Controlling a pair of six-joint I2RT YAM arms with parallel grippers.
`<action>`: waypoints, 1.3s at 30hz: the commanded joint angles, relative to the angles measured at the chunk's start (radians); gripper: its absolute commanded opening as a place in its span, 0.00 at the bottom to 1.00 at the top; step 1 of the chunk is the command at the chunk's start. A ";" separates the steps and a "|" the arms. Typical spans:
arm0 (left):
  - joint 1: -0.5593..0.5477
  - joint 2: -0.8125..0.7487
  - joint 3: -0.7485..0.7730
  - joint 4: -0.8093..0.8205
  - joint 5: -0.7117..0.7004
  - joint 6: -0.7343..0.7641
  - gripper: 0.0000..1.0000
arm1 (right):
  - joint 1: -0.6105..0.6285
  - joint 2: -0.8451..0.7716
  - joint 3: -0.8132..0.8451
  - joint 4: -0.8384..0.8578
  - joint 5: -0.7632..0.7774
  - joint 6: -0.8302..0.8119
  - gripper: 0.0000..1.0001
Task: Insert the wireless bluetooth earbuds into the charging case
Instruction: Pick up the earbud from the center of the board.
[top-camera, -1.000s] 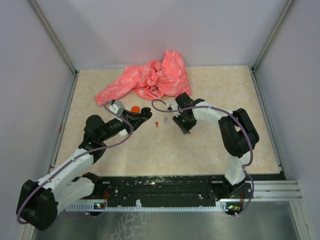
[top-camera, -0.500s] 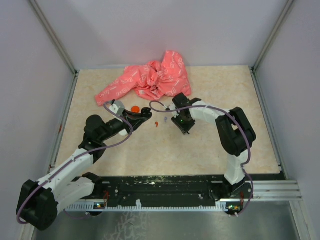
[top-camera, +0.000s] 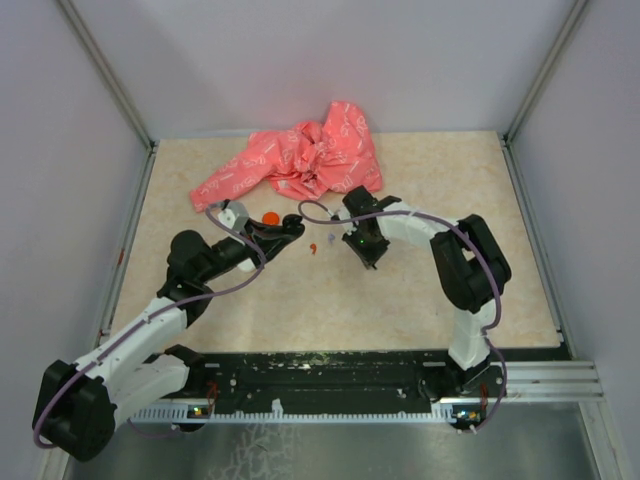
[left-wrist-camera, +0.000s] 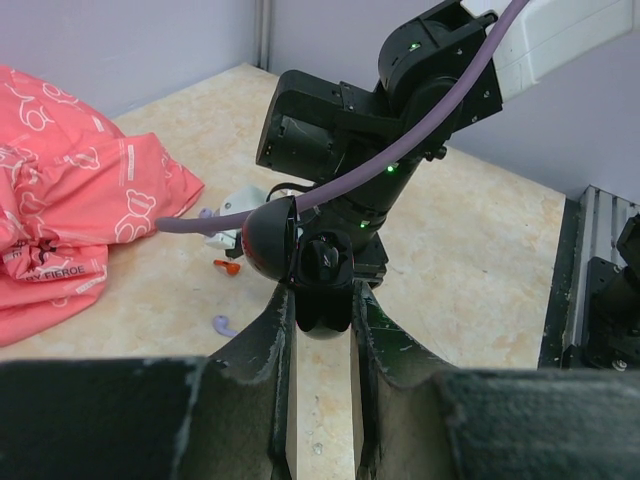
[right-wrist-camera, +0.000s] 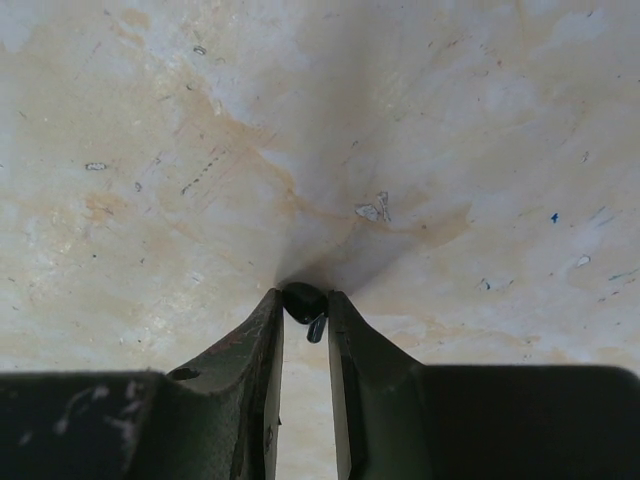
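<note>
both grip: l pincer (left-wrist-camera: 322, 305) dark ball (left-wrist-camera: 322, 265), r pincer (right-wrist-camera: 304, 312) tiny bit (right-wrist-camera: 301, 300).

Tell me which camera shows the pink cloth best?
The top external view: the whole crumpled pink cloth lies at the far side of the table. The left wrist view catches only one part at its left edge, though its print shows closer. The right wrist view shows none of it.

The table top (right-wrist-camera: 150, 120) is matt, beige-marbled, scuffed and speckled. At the upper middle of the top view the pink cloth (top-camera: 300, 160) is soft, crumpled and white-printed. The dark rounded piece (left-wrist-camera: 322, 268) in the left gripper (left-wrist-camera: 322, 305) shines glossy, like the small dark bit (right-wrist-camera: 302, 298) pinched in the right gripper (right-wrist-camera: 305, 312); both grippers' fingers are matt black.
</note>
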 joint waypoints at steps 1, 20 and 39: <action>0.009 -0.029 0.007 0.065 0.026 0.018 0.01 | 0.022 -0.093 0.015 0.045 -0.002 0.044 0.18; 0.097 0.010 -0.035 0.294 0.224 -0.094 0.01 | 0.040 -0.522 -0.092 0.339 -0.157 0.105 0.13; 0.227 0.176 -0.039 0.721 0.517 -0.348 0.01 | 0.141 -0.710 -0.230 0.866 -0.486 0.180 0.13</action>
